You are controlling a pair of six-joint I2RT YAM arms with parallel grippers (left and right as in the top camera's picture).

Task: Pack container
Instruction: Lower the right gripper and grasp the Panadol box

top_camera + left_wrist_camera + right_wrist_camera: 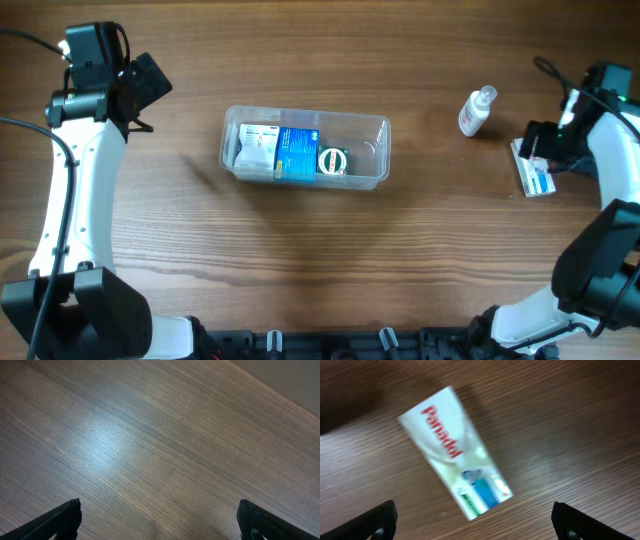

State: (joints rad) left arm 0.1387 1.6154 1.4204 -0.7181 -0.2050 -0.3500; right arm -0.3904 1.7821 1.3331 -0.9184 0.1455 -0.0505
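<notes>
- Fingertips (377, 519) of the right tool (477, 522) fill the lower corners of the right wrist view, dark and spread wide, with nothing pinched between them.
- Panadol box (455, 455): white, with red lettering and a blue-and-green patch at one end. It lies flat and askew on the wooden desk (570, 420), ahead of the spread fingertips.
- Overhead, the right tool (535, 140) sits above the far end of the Panadol box (538, 180), near the right edge of the desk (300, 260). The two are not touching.
- Spray bottle (474, 110): small, white and clear, standing upright just beside the right tool, on its container side.
- Container (305, 112): a clear rectangular tub with rounded corners, resting at the middle of the desk, well apart from both arms.
- Inside the container, from its left end: a white box (258, 147), a blue box (297, 152) against it, then a round dark-and-green item (332, 160). Its right end is bare.
- Left tool (150, 80): at the far left of the desk, well apart from the container.
- In the left wrist view the left tool (160, 522) shows two dark fingertips (62, 519) spread wide over bare wood grain (150, 435), holding nothing.
</notes>
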